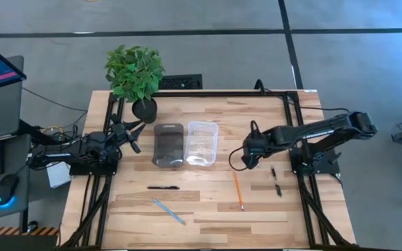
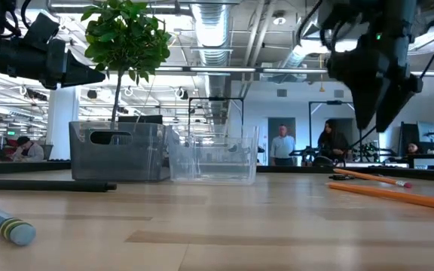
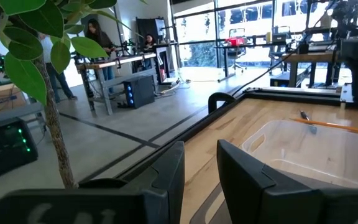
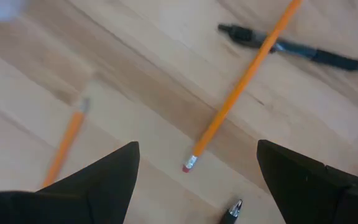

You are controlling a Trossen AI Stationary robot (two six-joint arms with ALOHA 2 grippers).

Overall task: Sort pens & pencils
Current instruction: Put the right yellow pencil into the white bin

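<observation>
An orange pencil (image 1: 238, 190) lies flat on the table right of centre. The right wrist view shows a second orange pencil (image 4: 241, 81) lying across a black pen (image 4: 303, 50), its eraser end (image 4: 190, 163) nearest the fingers. Another black pen (image 1: 163, 187) and the light blue pencil (image 1: 168, 211) lie toward the near left. One more black pen (image 1: 276, 180) lies near the right arm. My right gripper (image 4: 196, 149) hangs open above the table over the eraser end, touching nothing. My left gripper (image 1: 135, 141) waits open beside the plant pot.
A dark grey tray (image 1: 168, 145) and a clear tray (image 1: 202, 143) stand side by side at the table's middle. A potted plant (image 1: 137, 77) stands at the far left. A black frame (image 1: 295, 132) borders the table. People stand in the room beyond.
</observation>
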